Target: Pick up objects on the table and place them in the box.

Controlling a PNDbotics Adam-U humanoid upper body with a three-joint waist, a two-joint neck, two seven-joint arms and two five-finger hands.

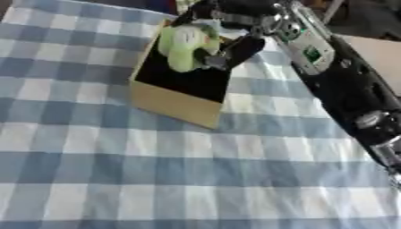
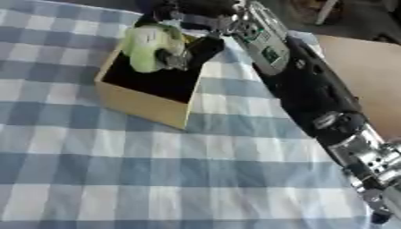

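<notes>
The right hand holds a green toy in its fingers over the box, near the worktop's far edge. It seems not yet released; I see nothing else left to collect.

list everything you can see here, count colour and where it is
box: one, tan outer walls with a dark inside, open top, on the far left part of the table
soft object: one, pale green and white, over the far end of the box's opening, held by the hand
tablecloth: one, blue and white check, covering the table
bare surface: one, tan, past the cloth's right edge
right arm: one, black with silver joints, coming in from the lower right and reaching up to the box
right hand: one, black, fingers curled on the soft object above the box
left hand: not in view
</notes>
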